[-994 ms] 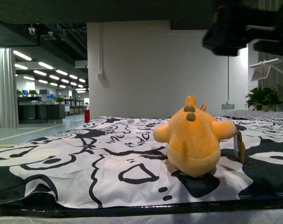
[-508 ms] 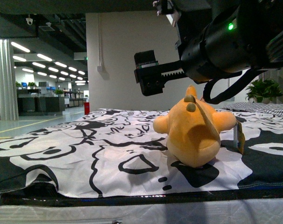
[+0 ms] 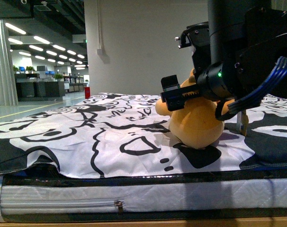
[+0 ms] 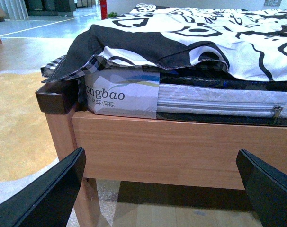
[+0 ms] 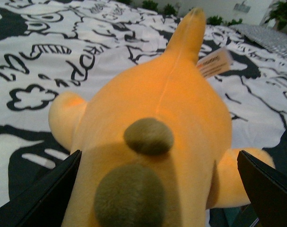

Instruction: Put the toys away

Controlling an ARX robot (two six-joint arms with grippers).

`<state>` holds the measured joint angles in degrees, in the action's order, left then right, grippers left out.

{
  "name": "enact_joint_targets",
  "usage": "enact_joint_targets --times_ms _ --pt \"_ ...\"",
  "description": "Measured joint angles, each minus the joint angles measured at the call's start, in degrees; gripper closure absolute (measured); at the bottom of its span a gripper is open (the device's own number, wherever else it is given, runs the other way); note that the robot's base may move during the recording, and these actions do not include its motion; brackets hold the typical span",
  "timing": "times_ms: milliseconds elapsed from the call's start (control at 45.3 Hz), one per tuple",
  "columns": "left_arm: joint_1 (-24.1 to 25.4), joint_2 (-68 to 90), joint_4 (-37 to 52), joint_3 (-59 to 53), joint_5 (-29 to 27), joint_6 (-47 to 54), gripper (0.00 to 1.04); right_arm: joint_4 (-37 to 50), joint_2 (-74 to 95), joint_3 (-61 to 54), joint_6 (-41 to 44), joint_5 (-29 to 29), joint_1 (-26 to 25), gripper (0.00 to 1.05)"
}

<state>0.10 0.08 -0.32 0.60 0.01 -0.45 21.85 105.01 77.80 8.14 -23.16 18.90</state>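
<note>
The orange-yellow plush toy (image 3: 195, 128) lies on the black-and-white bedspread (image 3: 86, 142), right of the middle. My right gripper (image 3: 174, 97) is open and hangs just over the toy's top, its black arm hiding the toy's upper part. In the right wrist view the plush toy (image 5: 162, 109) fills the frame, with two brown bumps and a paper tag. The right gripper (image 5: 157, 198) straddles it, and one black finger (image 5: 49, 198) shows at each side, apart from the plush. My left gripper (image 4: 160, 194) is open and empty, low in front of the bed frame (image 4: 181, 146).
The bed has a wooden frame, a white mattress (image 4: 219, 99) with a zip, and a bedspread (image 4: 205, 33) hanging over its corner. A white wall (image 3: 134, 47) stands behind the bed. An open office hall lies at the far left.
My right arm has come down and forward, so its open gripper now sits at the toy's top. The front view has dropped, showing the mattress edge.
</note>
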Motion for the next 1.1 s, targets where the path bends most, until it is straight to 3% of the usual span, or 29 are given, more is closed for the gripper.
enact_joint_targets --times_ms 331,706,927,1104 --pt "0.0 0.0 0.0 0.0 0.0 0.0 0.06 -0.59 0.9 -5.2 -7.08 3.21 0.96 0.08" --pt "0.0 0.0 0.0 0.0 0.0 0.0 0.06 -1.97 -3.48 -4.39 -8.85 5.51 2.05 0.5" --pt "0.0 0.0 0.0 0.0 0.0 0.0 0.06 -6.19 -16.94 -2.03 -10.54 13.4 0.96 0.84" --pt "0.0 0.0 0.0 0.0 0.0 0.0 0.06 -7.02 -26.62 -4.74 -10.54 19.19 -2.25 0.94"
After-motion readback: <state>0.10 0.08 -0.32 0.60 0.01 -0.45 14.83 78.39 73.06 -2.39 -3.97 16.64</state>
